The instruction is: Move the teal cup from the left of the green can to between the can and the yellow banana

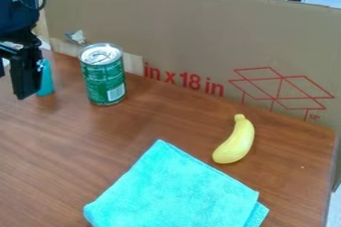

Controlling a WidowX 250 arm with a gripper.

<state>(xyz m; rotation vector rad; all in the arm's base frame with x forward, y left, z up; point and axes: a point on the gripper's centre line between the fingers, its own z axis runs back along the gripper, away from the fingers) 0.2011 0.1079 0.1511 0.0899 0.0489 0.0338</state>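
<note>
The black gripper [11, 77] hangs at the upper left edge, open, its two fingers apart with nothing seen between them. Just right of it, partly hidden by the nearer finger, a small teal object [47, 80] stands on the table. Further right is an upright green can [104, 79] with a silver top. A yellow banana [236, 141] lies right of centre. In front, a folded turquoise cloth [174, 191] lies flat, its near part cut off by the bottom edge of the view.
The brown wooden table [47, 156] has its right edge near the view's right side. A tall cardboard wall [193, 27] with red print runs along the back, close behind the can. Cables and equipment lie beyond it.
</note>
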